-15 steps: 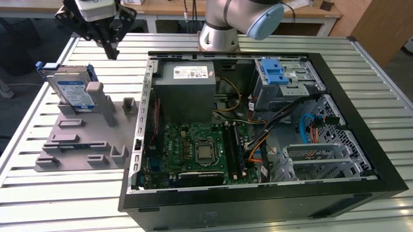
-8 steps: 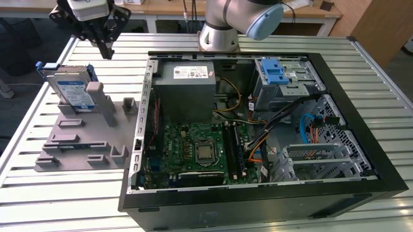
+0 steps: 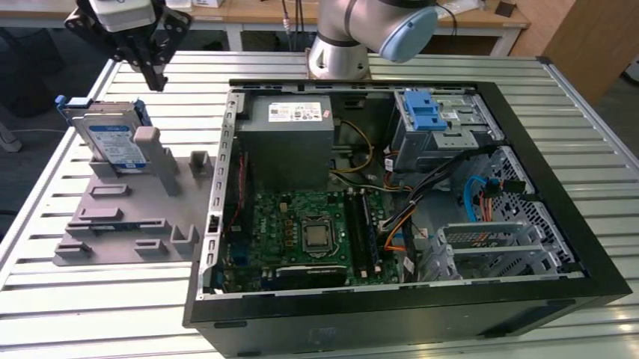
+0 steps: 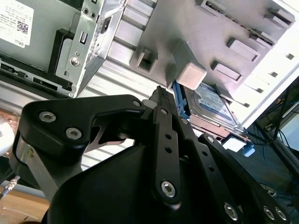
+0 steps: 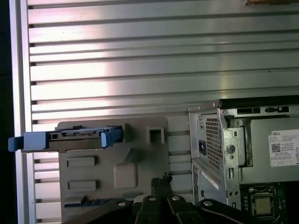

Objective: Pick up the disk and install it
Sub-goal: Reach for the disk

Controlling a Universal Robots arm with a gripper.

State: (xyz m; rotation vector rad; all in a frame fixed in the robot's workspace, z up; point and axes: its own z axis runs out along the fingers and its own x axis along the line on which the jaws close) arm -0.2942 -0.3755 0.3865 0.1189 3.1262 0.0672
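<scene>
- Disk (image 3: 112, 140): stands on edge in the grey holder (image 3: 125, 224), at the exterior view's left of the open case (image 3: 379, 314).
- Claw (image 3: 155, 79): above the disk and apart from it, fingertips pressed together, holding nothing.
- Surface (image 3: 90, 314): slatted metal, carrying holder and case.

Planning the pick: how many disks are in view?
1: the disk stands on edge in the grey fixture, exterior view's left. The case may hide others.
</scene>
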